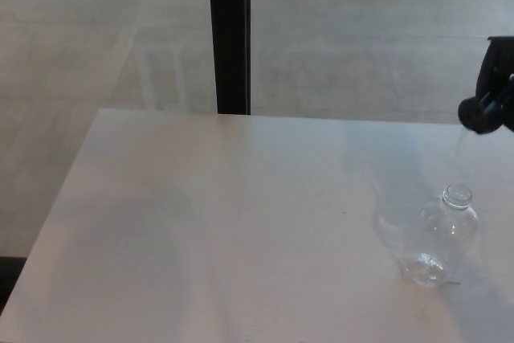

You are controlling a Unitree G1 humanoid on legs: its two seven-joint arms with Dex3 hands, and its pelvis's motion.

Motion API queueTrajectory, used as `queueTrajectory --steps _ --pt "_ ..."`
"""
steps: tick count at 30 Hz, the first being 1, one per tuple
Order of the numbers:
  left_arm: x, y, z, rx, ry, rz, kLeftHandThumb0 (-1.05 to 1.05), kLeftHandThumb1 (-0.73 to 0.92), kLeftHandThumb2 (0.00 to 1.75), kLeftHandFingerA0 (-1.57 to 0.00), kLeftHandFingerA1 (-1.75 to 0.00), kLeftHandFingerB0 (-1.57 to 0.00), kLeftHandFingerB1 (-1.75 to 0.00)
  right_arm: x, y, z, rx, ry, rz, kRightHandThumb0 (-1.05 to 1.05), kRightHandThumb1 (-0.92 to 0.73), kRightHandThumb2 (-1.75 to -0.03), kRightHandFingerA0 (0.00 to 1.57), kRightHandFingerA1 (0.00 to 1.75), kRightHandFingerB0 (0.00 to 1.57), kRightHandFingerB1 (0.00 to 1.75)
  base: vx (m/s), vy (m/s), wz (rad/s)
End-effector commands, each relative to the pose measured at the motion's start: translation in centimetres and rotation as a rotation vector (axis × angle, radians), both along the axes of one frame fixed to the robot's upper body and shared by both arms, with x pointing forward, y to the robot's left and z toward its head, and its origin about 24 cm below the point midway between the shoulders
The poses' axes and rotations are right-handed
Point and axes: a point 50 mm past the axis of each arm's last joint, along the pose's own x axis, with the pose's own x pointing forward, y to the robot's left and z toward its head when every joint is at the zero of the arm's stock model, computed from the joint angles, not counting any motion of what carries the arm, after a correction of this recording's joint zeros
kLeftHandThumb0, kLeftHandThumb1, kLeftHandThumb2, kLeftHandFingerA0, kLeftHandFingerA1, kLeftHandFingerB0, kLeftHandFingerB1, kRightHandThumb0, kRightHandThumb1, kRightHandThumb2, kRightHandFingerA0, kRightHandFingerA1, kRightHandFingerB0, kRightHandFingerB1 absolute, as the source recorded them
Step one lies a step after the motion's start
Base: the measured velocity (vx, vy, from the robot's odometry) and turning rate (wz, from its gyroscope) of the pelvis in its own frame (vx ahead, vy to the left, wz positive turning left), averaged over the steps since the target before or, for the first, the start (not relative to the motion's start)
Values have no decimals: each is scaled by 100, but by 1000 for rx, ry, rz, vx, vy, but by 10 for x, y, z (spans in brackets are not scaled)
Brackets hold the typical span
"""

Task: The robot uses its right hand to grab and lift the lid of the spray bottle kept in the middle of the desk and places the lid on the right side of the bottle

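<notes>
Floor: grey floor is seen at the far side, past the desk. A pale strip of light is seen across its far left part.

Desk: a big pale desk is seen filling the near part of the view. Its far edge runs from left to right just under the post. Soft shadows are seen on its right part, beside the bottle.

Post: a dark upright post is seen far off, a little left of the middle. Its foot is hidden behind the far edge of the desk.

Right hand: a black hand is seen at the right edge, up above the desk and well apart from the bottle. Only part of it is shown, as the rest is cut off by the edge. A dark lump is held at its lower end, and a thin clear tube is seen hanging down from it. The fingers look closed on this piece, which is taken to be the lid.

Spray bottle: a clear bottle is seen on the right part of the desk, near the front. Its open neck is shown at the top with nothing on it. It is not touched by the hand.

Left hand: not seen.
</notes>
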Motion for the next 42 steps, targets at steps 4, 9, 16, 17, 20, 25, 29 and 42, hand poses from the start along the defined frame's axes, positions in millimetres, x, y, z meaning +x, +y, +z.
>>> queueTrajectory --steps 4,9,16,17,20,25,29,42 --pt "-1 4 3 11 -22 7 -89 91 68 -57 -48 -41 -37 5 -18 40 143 -18 -18 -17 -47 -108 95 172 76 148 0 0 0" --pt "-1 5 4 13 -20 -1 -88 92 68 -56 -48 -41 -37 2 -35 74 308 -59 -36 -12 -54 -111 93 171 73 148 0 0 0" --pt "1 6 5 22 -15 -5 -89 91 67 -57 -46 -43 -37 2 -66 82 438 -75 -118 -15 -50 -107 88 173 77 155 0 0 0" --pt "1 6 5 22 -19 -5 -87 92 68 -57 -47 -43 -38 2 -69 78 432 -71 -126 -19 -46 -108 118 135 98 122 0 0 0" --pt "2 4 6 23 -32 -16 -88 92 68 -58 -49 -42 -38 2 -75 55 399 -41 -159 -16 -50 -113 97 170 77 147 0 0 0" --pt "5 5 7 14 -45 -22 -95 90 67 -55 -49 -40 -39 0 -71 13 300 41 -210 -25 -59 -90 88 174 75 148 0 0 0" --pt "8 5 7 11 -48 -27 -91 91 68 -56 -48 -41 -38 -7 -68 -39 282 153 -224 -27 -55 -99 88 175 78 144 0 0 0" --pt "7 2 6 13 -38 -44 -92 91 68 -56 -46 -41 -37 -23 -66 -134 264 343 -317 -31 -71 -76 91 172 77 126 0 0 0"
